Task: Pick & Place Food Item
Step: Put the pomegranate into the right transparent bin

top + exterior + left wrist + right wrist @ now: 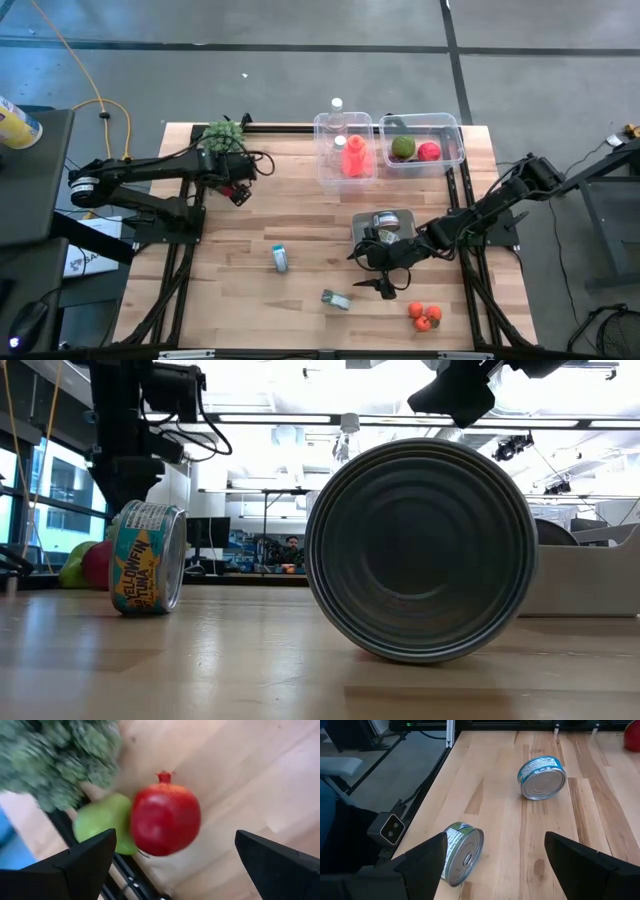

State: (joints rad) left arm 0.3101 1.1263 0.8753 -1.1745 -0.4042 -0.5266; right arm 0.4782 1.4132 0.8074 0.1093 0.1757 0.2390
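A red pomegranate [165,817] lies on the table's far left beside a green fruit [102,822] and a broccoli head [222,133]. My left gripper [175,840] hangs open above the pomegranate, one finger on either side, touching nothing. A blue tuna can [541,776] and a green-labelled can [461,852] lie on their sides on the wood near the front. My right gripper [495,837] stands open above the table to the right of the cans, its fingers slanting down toward them, and it holds nothing.
Two clear tubs stand at the far edge: one [345,150] holds a red bottle, the other [420,145] a green and a red fruit. A can sits on a grey tray [385,222] by the right arm. Small tomatoes [425,316] lie near the front right.
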